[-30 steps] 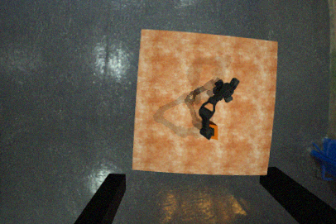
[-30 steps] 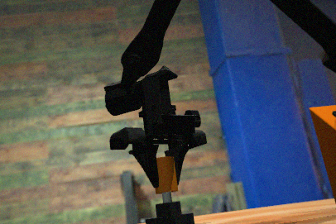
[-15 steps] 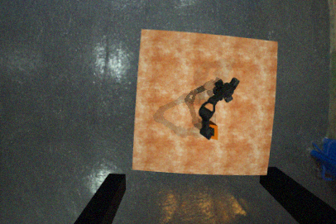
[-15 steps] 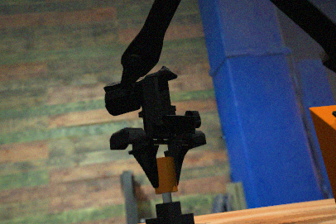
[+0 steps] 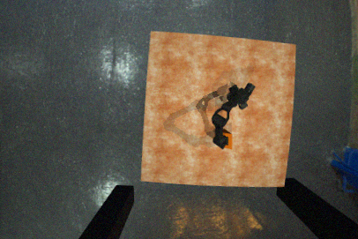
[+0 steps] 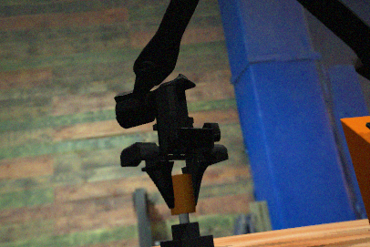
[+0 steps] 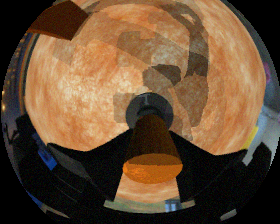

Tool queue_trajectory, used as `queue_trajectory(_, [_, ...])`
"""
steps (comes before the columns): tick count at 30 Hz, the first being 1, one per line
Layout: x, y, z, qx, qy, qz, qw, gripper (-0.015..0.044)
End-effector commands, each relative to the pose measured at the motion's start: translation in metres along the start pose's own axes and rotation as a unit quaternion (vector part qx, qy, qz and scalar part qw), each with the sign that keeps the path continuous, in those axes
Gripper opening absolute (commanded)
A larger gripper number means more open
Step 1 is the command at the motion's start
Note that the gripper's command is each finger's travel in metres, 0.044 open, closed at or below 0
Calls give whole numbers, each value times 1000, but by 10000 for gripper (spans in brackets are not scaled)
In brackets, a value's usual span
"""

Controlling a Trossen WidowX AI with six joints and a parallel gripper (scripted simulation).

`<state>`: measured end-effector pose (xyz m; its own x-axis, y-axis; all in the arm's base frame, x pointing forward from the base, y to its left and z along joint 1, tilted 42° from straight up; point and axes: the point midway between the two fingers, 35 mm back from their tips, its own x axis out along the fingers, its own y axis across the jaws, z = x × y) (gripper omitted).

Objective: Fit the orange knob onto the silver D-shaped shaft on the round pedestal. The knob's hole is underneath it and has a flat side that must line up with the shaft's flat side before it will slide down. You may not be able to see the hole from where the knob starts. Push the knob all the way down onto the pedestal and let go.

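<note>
The orange knob (image 6: 183, 194) (image 7: 152, 142) is upright between the fingers of my gripper (image 6: 183, 205) (image 7: 150, 132), which is shut on it. Below the knob, a short length of the silver shaft (image 6: 183, 219) shows in the exterior view, rising from the dark stepped pedestal (image 6: 186, 233). The knob's underside is above the pedestal with a gap between them. In the wrist view the knob lies over the middle of the round pedestal (image 7: 133, 109) and hides the shaft. The hole and both flat sides are hidden, so I cannot tell whether they line up. In the top view the arm hides the knob.
An orange box (image 5: 228, 141) (image 6: 358, 146) stands beside the arm's base; a brown-orange block (image 7: 60, 20) shows at the wrist view's upper left. The mottled orange table top (image 5: 176, 62) carries the arm's shadows. Two black bars (image 5: 110, 212) (image 5: 317, 212) flank its near edge.
</note>
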<state>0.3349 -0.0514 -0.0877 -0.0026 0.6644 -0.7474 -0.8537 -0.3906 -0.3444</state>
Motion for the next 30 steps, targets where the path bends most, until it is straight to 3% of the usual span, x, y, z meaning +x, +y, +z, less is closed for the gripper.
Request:
queue_trajectory(1, [0, 0, 0, -3, 1, 0, 1000, 0])
queue_trajectory(30, [14, -1, 0, 1, 3, 2, 1000, 0])
